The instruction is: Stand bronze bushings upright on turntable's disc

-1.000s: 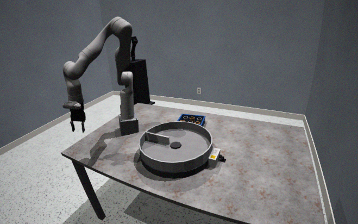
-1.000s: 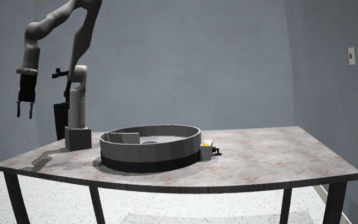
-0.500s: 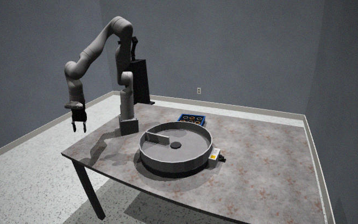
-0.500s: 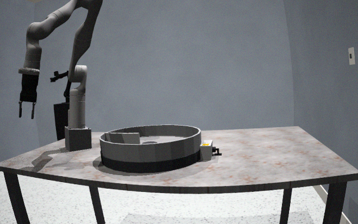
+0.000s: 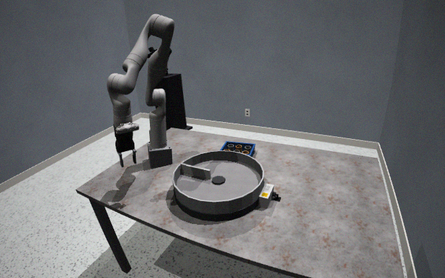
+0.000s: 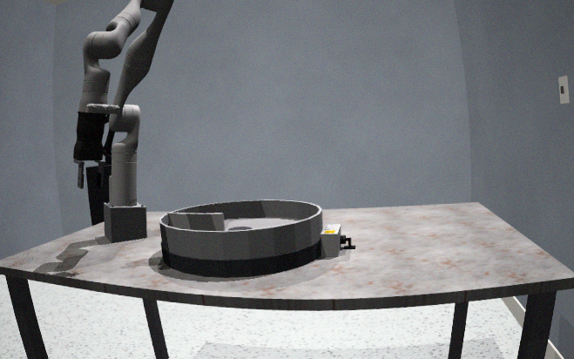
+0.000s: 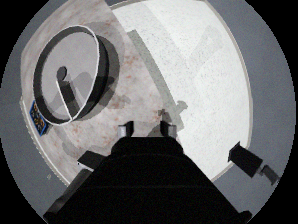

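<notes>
My gripper [image 5: 127, 163] [image 6: 91, 185] [image 7: 146, 126] is open and empty, high at the table's left end, away from crate and turntable. The blue crate [image 5: 239, 142] [image 7: 42, 133] stands behind the turntable, which hides it in the exterior view. In it show bronze bushings [image 5: 238, 146] [image 5: 245, 152] [image 5: 227, 150] and steel bushings [image 5: 231, 145] [image 5: 248, 147] [image 5: 236, 151]; the front ones are partly hidden by the turntable's wall. The turntable's grey disc [image 5: 234, 189] [image 6: 271, 221] [image 7: 75, 50] carries no bushing that I can see. Its dark hub [image 5: 218, 179] [image 7: 61, 73] is in the middle.
A high round wall [image 5: 217, 206] [image 6: 244, 242] surrounds the disc. A straight divider [image 5: 195, 171] [image 6: 197, 220] reaches from it towards the hub. A drive box [image 5: 266, 196] [image 6: 330, 242] sits at its right. The arm's base block [image 5: 160, 157] [image 6: 124, 222] stands left of the turntable.
</notes>
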Available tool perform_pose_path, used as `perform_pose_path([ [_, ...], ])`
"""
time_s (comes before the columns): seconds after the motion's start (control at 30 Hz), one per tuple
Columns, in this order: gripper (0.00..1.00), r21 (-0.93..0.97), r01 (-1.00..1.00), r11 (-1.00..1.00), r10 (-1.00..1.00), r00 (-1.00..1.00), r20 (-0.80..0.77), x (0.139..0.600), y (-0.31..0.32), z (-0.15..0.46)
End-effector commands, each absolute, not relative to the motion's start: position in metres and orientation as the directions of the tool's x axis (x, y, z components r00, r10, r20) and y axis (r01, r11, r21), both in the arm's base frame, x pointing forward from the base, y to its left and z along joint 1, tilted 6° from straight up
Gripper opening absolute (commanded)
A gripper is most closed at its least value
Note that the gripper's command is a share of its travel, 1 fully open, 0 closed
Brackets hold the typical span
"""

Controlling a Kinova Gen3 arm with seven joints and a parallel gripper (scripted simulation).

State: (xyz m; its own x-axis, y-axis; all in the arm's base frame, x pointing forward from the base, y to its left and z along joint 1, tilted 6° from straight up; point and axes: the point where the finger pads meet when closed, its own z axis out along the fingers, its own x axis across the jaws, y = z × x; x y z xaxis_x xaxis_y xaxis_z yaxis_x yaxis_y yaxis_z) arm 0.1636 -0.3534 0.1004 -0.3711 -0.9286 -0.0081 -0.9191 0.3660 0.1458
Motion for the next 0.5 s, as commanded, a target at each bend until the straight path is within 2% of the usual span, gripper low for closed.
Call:
perform_pose_path([
  [0.0,1.00,0.107,-0.959,0.264,-0.963,-0.267,-0.017,0.198,-0.332,0.111],
  [0.3,1.00,0.035,-0.996,-0.085,-0.996,0.083,-0.045,0.261,-0.255,0.123],
  [0.37,1.00,0.035,-0.996,-0.085,-0.996,0.083,-0.045,0.261,-0.255,0.123],
  [0.47,1.00,0.001,-0.968,-0.251,-0.967,0.251,-0.047,0.282,-0.215,0.129],
])
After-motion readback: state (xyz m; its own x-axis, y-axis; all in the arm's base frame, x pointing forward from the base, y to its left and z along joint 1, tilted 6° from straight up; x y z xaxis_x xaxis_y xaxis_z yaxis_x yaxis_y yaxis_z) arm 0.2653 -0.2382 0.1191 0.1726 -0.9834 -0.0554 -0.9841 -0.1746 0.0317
